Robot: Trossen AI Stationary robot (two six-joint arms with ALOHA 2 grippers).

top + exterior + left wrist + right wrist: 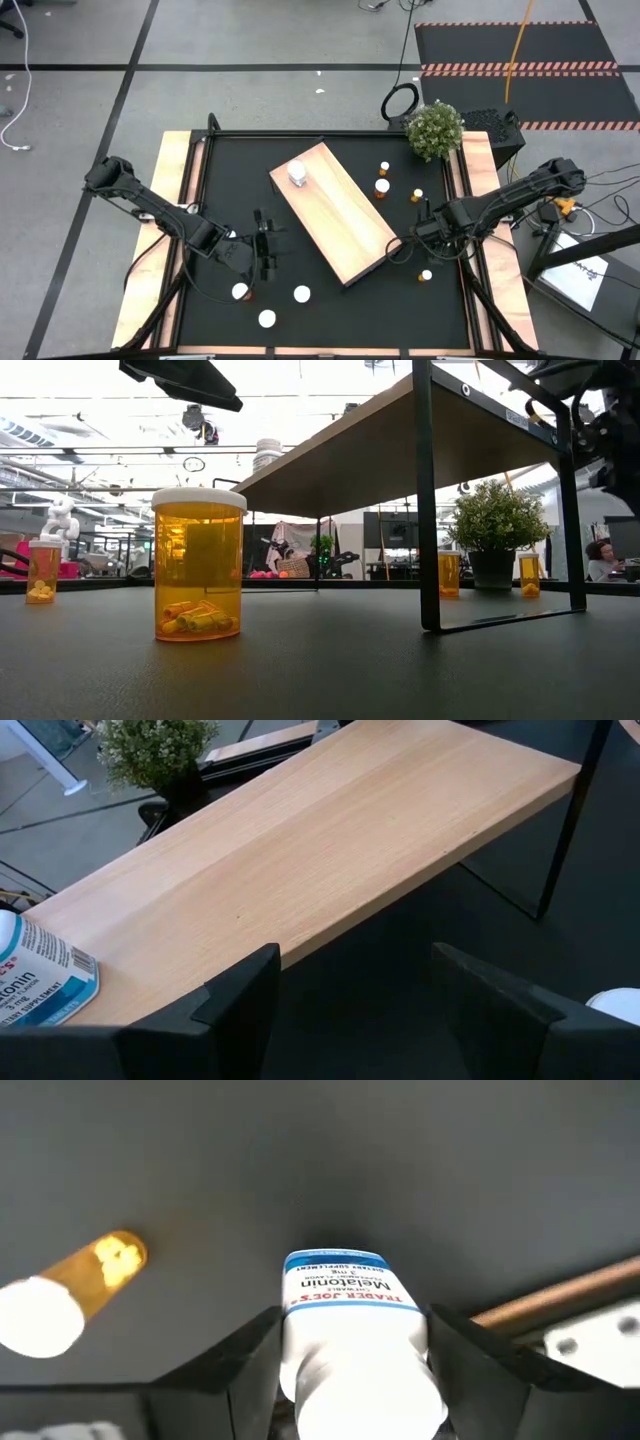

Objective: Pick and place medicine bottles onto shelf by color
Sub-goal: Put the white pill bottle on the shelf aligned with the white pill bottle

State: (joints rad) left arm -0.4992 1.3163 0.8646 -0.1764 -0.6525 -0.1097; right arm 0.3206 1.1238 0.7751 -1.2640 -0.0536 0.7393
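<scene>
The shelf (335,212) is a light-wood board on black legs, standing slantwise mid-table. One white medicine bottle (298,175) stands on its far-left end and also shows in the left wrist view as the labelled bottle (40,982). My left gripper (268,243) is open near the shelf's left long edge, holding nothing (355,1010). My right gripper (408,243) is by the shelf's near-right corner, shut on a white labelled bottle (345,1330). Orange bottles (381,187) stand right of the shelf, and orange ones (302,294) with white lids stand near the table's near edge. My right gripper pinches the white bottle between its two fingers (250,1360), on the sides of its body (300,1350). The fingers come from above, pointing down along the bottle, and its labelled lower end (340,1285) points at the tabletop. Whether it is lifted clear, I cannot tell.
An orange bottle (70,1295) lies or stands close beside the held one, and another (426,275) is nearer the table's near edge. A potted plant (435,130) sits at the far-right corner. In the low view a large orange bottle (198,565) stands in the foreground beside the shelf leg (428,500).
</scene>
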